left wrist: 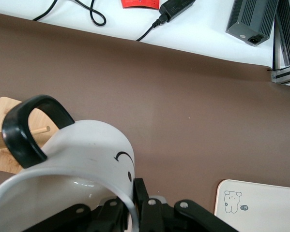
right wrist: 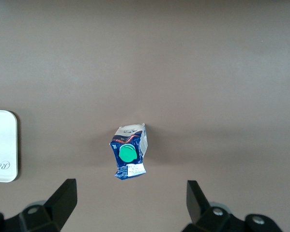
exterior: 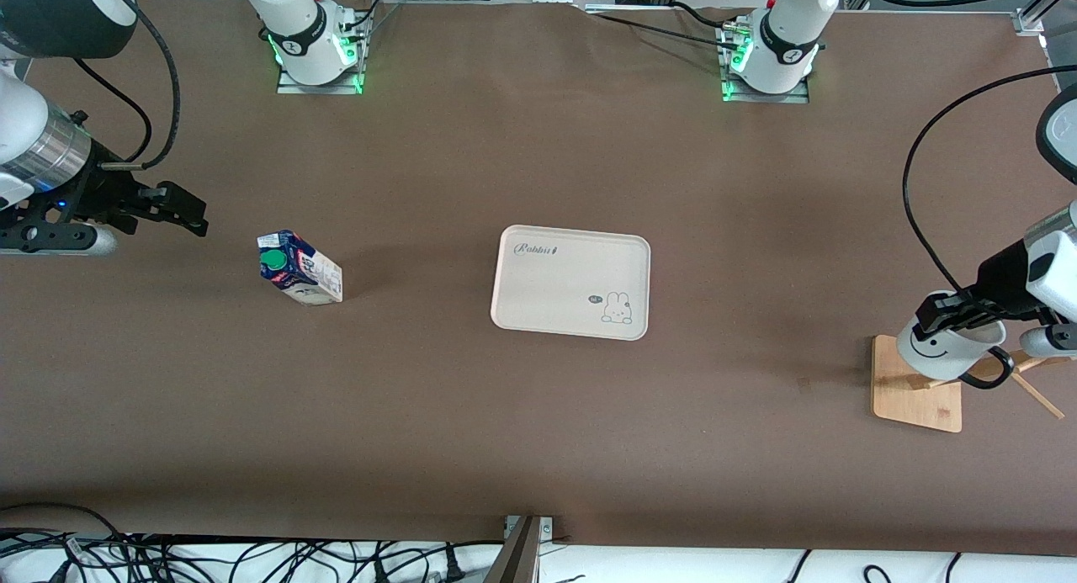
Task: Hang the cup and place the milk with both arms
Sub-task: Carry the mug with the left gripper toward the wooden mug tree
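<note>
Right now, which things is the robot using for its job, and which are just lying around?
For the job:
cup, held in the shut left hand over the wooden rack
milk, standing on the table
right hand, open, beside the milk
tray

Just lying about:
cables along the table edge

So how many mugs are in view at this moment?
1. The cup is clamped by its rim in the shut left gripper, over the wooden rack at the left arm's end of the table. No others show.
</note>
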`<state>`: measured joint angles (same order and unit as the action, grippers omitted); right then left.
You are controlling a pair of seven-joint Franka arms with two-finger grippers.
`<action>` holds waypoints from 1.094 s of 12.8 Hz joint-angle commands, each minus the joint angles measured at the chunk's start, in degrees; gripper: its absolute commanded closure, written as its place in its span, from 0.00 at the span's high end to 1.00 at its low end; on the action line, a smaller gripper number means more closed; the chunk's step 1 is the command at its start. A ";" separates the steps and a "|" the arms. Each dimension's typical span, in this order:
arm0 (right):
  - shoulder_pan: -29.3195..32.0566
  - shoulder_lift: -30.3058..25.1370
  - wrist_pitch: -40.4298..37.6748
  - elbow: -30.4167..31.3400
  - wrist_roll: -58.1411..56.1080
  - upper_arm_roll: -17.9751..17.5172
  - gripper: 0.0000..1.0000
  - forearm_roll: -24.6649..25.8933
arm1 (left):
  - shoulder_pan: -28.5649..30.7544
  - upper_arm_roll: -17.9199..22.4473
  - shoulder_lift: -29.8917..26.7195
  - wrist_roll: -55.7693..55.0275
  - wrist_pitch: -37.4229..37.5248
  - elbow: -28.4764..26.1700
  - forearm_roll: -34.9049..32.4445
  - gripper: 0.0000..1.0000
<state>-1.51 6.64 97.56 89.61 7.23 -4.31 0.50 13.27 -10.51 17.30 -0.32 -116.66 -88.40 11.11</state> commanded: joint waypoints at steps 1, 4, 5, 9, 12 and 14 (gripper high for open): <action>0.45 -0.05 -0.35 -0.84 1.20 -0.70 1.00 0.12 | 0.96 -0.57 1.59 1.11 1.00 2.09 1.72 0.00; 0.45 -0.05 -0.35 -0.84 1.20 -0.70 1.00 0.12 | 2.63 -0.57 2.39 1.19 1.09 3.14 3.57 0.00; 0.45 -0.05 -0.35 -0.93 1.20 -0.70 1.00 0.12 | 2.90 -0.48 2.39 1.80 1.26 3.23 3.57 0.00; 0.45 -0.05 -0.35 -0.84 1.20 -0.70 1.00 0.12 | 4.30 -0.57 2.39 5.24 1.35 3.23 3.74 0.00; 0.45 -0.05 -0.35 -0.84 1.20 -0.61 1.00 0.12 | 5.27 -0.66 2.48 5.33 1.52 3.23 3.92 0.00; 0.45 -0.05 -0.35 -0.84 1.20 -0.61 1.00 0.12 | 5.97 -0.57 2.48 5.33 3.01 3.23 5.58 0.00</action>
<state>-1.51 6.64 97.56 89.53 7.35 -4.34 0.50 17.94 -10.54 19.16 3.41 -115.98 -86.98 14.29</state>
